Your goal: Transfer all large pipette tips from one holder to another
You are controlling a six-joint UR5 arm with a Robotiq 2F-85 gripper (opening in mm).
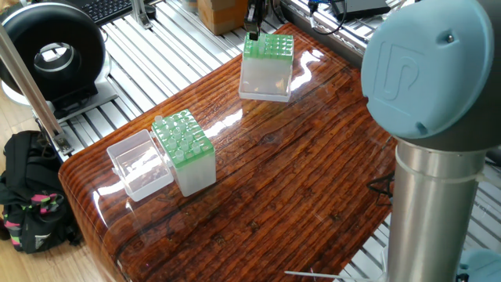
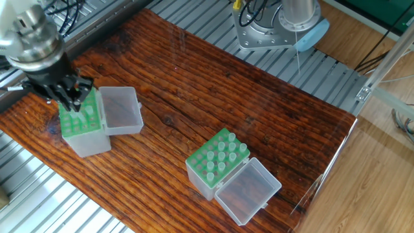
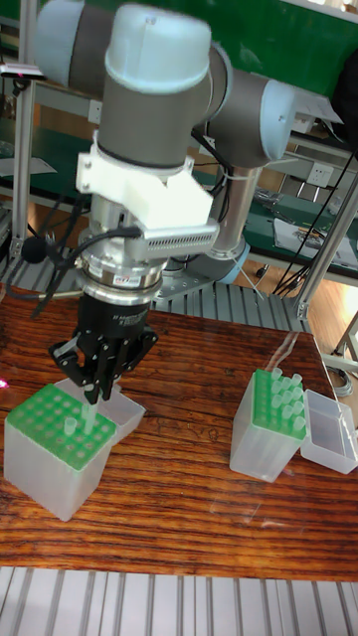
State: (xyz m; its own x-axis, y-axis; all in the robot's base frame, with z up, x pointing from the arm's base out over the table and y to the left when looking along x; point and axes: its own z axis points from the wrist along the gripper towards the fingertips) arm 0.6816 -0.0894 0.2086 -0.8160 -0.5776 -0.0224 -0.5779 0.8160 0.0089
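My gripper hangs just above the green grid of the left holder, near its far edge. Its fingertips stand close together, and I cannot make out whether anything is between them. One large pipette tip stands upright in that grid, a little below and left of the fingertips. In the other fixed view the gripper is blurred over this holder. The second holder carries several large pipette tips, which also show in the tall view. In one fixed view the gripper is at the far holder.
Each holder has a clear hinged lid lying open beside it. The arm's grey column stands at the table's near right. A black round device and a backpack sit off the table's left side.
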